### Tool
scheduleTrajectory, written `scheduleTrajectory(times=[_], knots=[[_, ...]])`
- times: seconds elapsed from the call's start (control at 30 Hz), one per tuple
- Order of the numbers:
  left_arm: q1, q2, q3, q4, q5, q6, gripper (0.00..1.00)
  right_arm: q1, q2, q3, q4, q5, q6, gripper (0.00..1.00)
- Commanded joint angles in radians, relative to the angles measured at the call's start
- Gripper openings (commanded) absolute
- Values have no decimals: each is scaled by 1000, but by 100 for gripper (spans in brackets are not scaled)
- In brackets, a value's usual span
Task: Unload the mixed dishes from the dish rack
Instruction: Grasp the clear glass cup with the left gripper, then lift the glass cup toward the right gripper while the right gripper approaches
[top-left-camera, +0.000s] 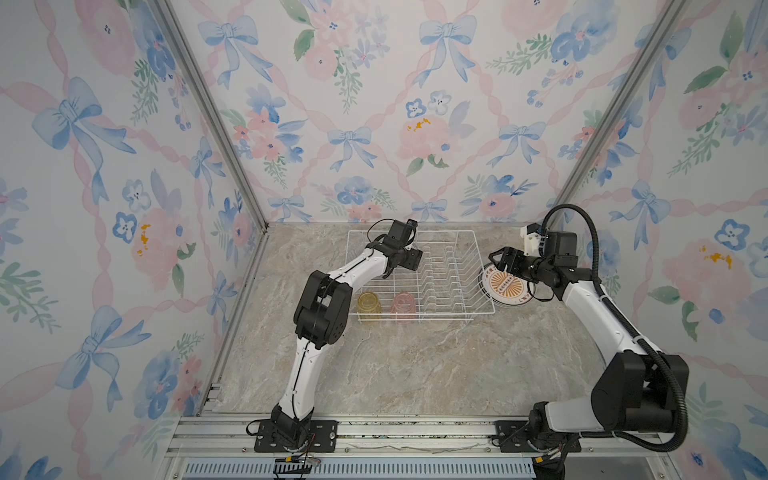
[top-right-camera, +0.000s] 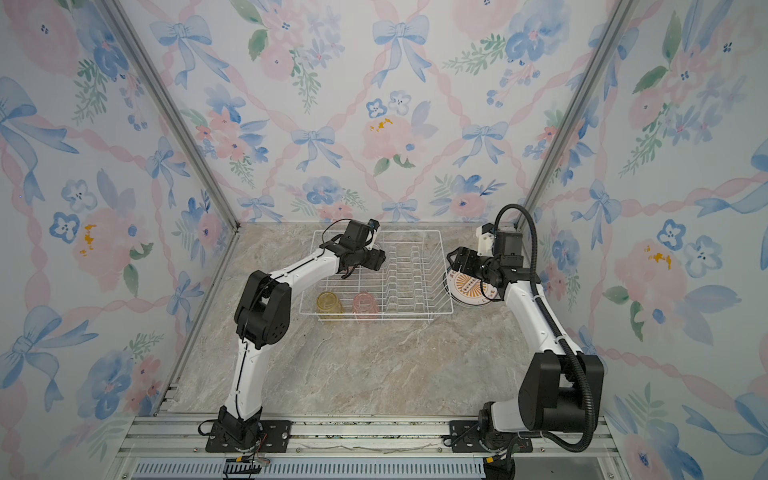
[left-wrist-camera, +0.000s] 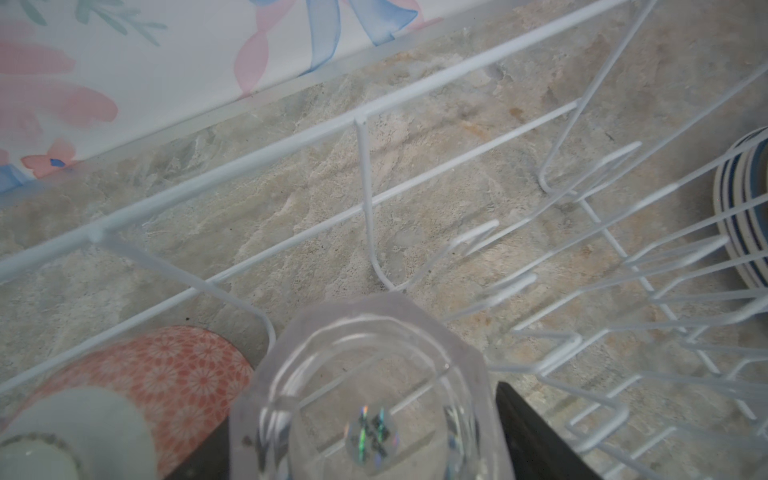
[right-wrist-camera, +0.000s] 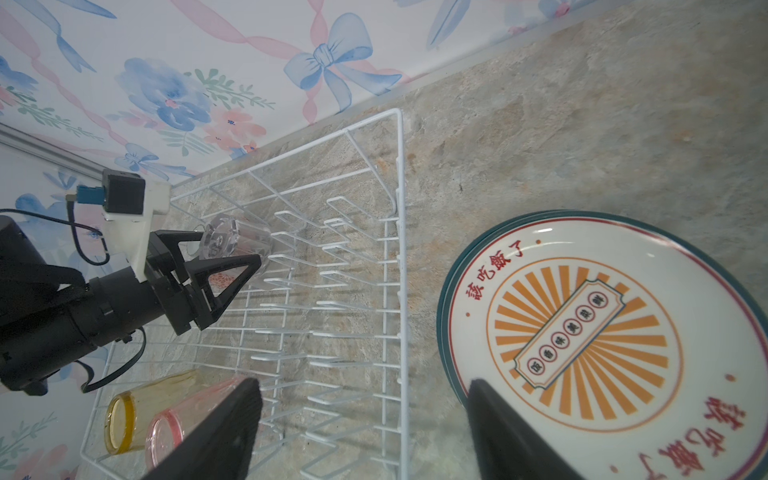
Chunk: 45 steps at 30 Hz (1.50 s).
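Clear tumbler (left-wrist-camera: 365, 399) fills the bottom middle of your left wrist view, inside the dish rack (top-left-camera: 440, 231) — your left gripper (right-wrist-camera: 228, 248) straddles it, can't tell if it's squeezing. Right gripper (right-wrist-camera: 363, 382) hangs spread and empty over the plates (right-wrist-camera: 582, 332), stacked lower right in its wrist view — outside the rack.

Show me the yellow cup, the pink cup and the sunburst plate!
Yellow cup (top-left-camera: 369, 306): in a top view, its side.
Pink cup (top-left-camera: 402, 307): in a top view, its side.
Sunburst plate (right-wrist-camera: 582, 332): right wrist view, its painted middle.
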Motion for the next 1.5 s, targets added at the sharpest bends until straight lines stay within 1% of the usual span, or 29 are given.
scheduleTrajectory(times=[0.0, 0.17, 0.4, 0.53, 0.77, 0.87, 0.97, 1.07, 1.1, 1.17, 1.27, 1.33, 1.37, 1.43, 1.47], knots=[[-2, 25, 27, -5, -16, 15, 77, -13, 17, -1, 6, 1, 2, 81], [0, 27, 33, -3, -23, 18, 65, -15, 29, -4, 13, -5, 5, 81], [8, 20, 36, -2, 12, 18, 36, -13, 32, -10, 16, -12, 7, 82], [10, -1, 28, -2, 29, 28, 34, -6, 25, -11, 15, -18, 5, 82], [24, -95, 3, -2, 66, 50, 33, 30, 15, -7, 15, -65, -14, 82], [36, -144, -8, -1, 115, 52, 33, 39, 16, -15, 48, -124, 1, 82], [54, -189, -20, 0, 177, 41, 33, 40, 21, -43, 136, -235, 61, 81], [71, -235, -40, 9, 249, 31, 33, 40, 30, -84, 277, -358, 156, 77], [76, -255, -54, 23, 280, 25, 33, 41, 33, -102, 339, -417, 197, 76], [85, -293, -91, 64, 351, 6, 33, 44, 39, -143, 482, -495, 293, 71], [102, -348, -162, 147, 467, -37, 34, 57, 54, -201, 749, -592, 486, 63], [113, -380, -212, 217, 543, -80, 34, 75, 76, -231, 961, -639, 637, 60], [120, -396, -244, 270, 587, -108, 34, 85, 95, -245, 1094, -659, 730, 57], [135, -423, -322, 409, 675, -191, 34, 108, 151, -265, 1391, -680, 920, 54], [145, -433, -357, 488, 720, -241, 34, 117, 199, -264, 1577, -684, 1053, 52]])
